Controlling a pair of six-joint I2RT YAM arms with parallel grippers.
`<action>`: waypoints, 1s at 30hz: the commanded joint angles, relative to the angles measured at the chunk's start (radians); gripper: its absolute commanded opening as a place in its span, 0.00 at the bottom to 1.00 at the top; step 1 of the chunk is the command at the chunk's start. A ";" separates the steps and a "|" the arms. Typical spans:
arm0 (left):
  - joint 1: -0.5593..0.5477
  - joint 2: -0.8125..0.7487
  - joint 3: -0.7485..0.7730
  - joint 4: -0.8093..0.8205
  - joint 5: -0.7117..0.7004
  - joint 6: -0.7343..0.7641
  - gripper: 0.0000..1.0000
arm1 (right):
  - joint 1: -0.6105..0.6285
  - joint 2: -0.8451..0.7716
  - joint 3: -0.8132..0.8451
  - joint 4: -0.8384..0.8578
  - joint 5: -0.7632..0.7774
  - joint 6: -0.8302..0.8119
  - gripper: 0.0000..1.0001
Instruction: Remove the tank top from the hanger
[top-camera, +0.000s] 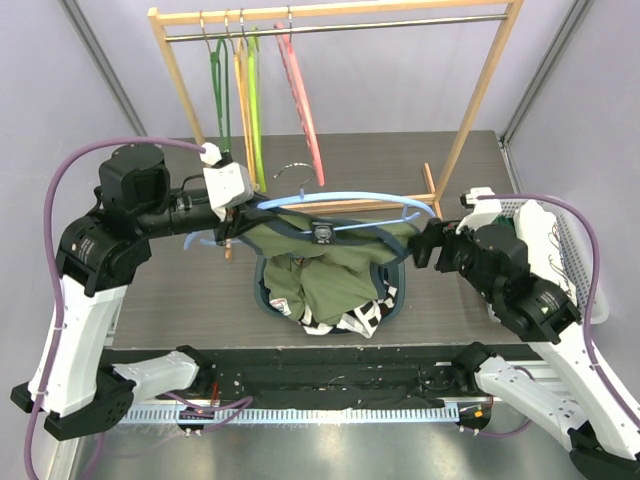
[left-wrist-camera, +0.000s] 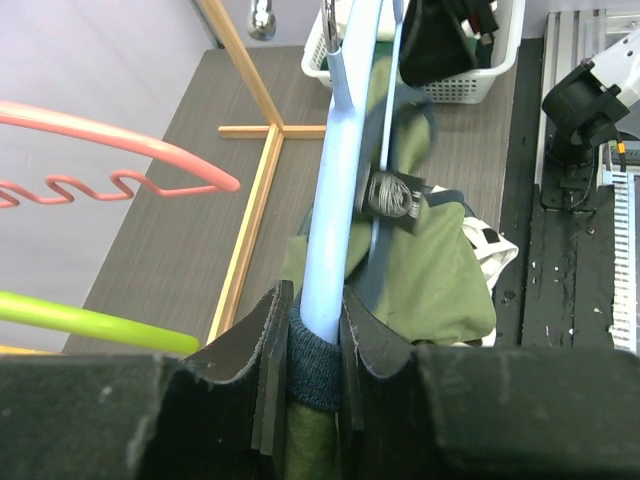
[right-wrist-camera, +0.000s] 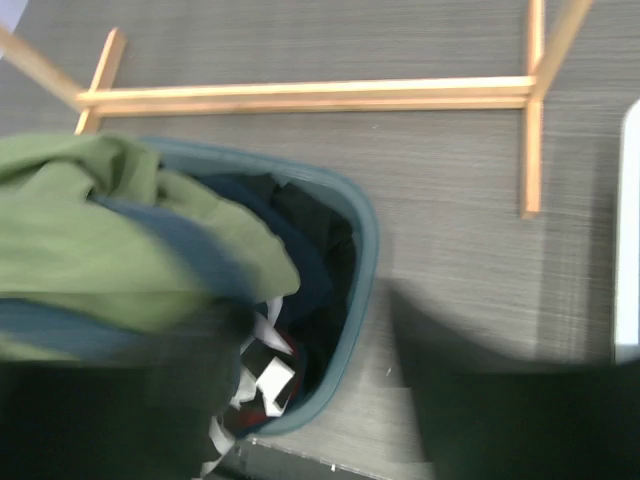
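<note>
Looking above the one bin, we see the single light-blue hanger with the green tank top draped on it and sagging into the bin. The left wrist view shows the left gripper pinching hanger and dark strap together. The right gripper, on the side of the bin toward the white basket, has blurred fingers standing apart, and behind the bin the wooden rack carries four more hangers.

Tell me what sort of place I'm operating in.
Probably a robot test cell staged as a laundry corner: a light wooden garment rack hung with green, orange and pink plastic hangers, a teal plastic laundry basket full of clothes, and bare lavender partition walls.
</note>
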 joint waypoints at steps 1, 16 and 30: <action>0.009 0.030 0.054 0.065 0.022 0.009 0.00 | -0.005 -0.061 0.127 -0.032 -0.196 -0.122 1.00; 0.008 0.115 0.038 0.078 0.097 -0.001 0.00 | -0.005 0.017 0.510 -0.155 -0.472 -0.315 1.00; -0.048 0.107 0.032 -0.140 0.202 0.197 0.00 | -0.003 0.236 0.638 -0.076 -0.687 -0.568 0.99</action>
